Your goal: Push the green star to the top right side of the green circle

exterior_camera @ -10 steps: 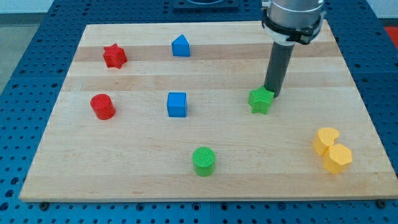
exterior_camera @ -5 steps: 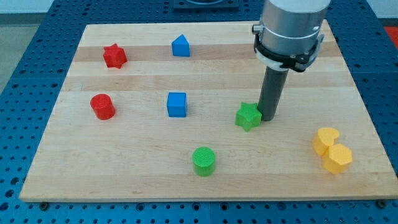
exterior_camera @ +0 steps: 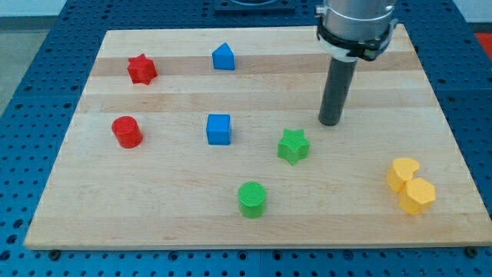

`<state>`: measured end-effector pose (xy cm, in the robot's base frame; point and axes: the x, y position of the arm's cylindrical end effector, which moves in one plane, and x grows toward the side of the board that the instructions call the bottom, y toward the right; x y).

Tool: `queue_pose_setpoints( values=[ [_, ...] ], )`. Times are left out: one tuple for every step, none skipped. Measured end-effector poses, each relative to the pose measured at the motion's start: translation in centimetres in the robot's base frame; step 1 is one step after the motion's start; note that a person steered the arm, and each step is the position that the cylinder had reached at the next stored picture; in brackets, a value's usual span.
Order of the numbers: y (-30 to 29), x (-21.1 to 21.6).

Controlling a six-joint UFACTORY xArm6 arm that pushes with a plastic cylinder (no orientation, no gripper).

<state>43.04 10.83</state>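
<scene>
The green star (exterior_camera: 293,146) lies on the wooden board (exterior_camera: 154,200) up and to the view's right of the green circle (exterior_camera: 251,199), near it but not touching, with bare wood between the two. My tip (exterior_camera: 329,123) stands up and to the view's right of the green star, clear of it, with a gap of board between them; the dark rod rises straight from there to the grey collar at the view's top. There are no jaws on this arm, only the rod, so nothing is gripped. To the view's left of the green star sits the blue cube (exterior_camera: 218,128), and farther left the red cylinder (exterior_camera: 126,131). Toward the view's top left is the red star (exterior_camera: 141,69), and to its right a blue block with a peaked top (exterior_camera: 223,56). At the view's lower right, well apart from the green blocks, a yellow heart (exterior_camera: 402,173) and a yellow hexagon block (exterior_camera: 417,195) sit touching each other, the hexagon just below and to the right of the heart
</scene>
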Motion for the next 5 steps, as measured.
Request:
queue_pose_setpoints(
  values=[
    [-1.4,0.0],
    [-3.0,0.7],
    [-4.0,1.5],
    [-4.8,2.4],
    [-5.6,4.2]
  ],
)
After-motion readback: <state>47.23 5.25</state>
